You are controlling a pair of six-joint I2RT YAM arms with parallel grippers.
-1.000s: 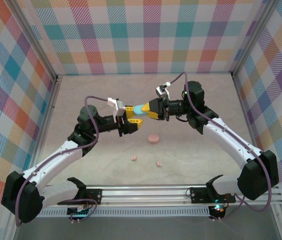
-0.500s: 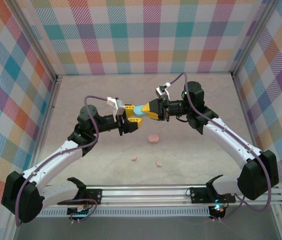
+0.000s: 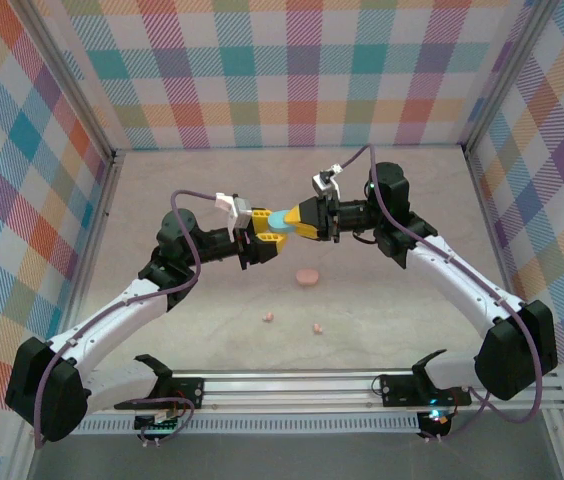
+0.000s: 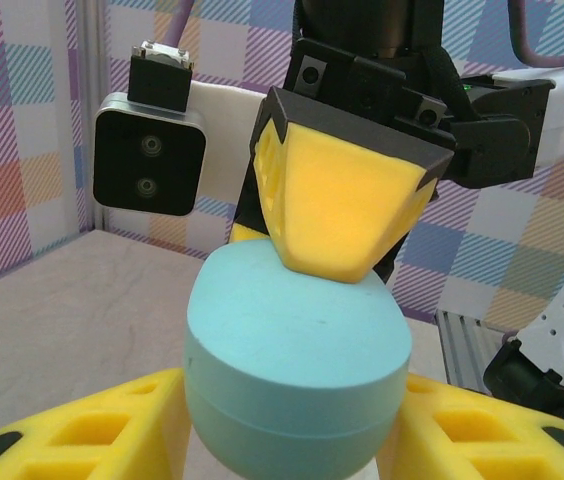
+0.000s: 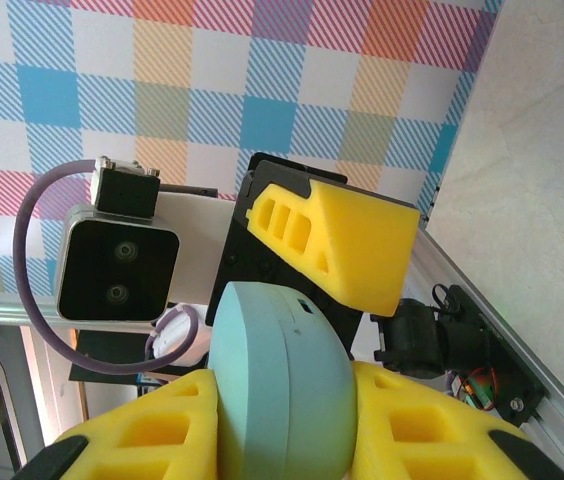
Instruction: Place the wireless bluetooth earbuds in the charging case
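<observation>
Left hand [image 3: 267, 238] part open and right hand [image 3: 290, 224] closed, I hold the blue case [image 3: 279, 217] aloft; pink earbuds [image 3: 269, 317] lie on the surface [image 3: 392, 290].

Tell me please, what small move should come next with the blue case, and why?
Probably passing the blue case to the left hand. It hangs above the table, gripped by the right hand, the left hand open around it, and its seam looks shut. Two pink earbuds lie loose below, so nothing can go in yet.
</observation>
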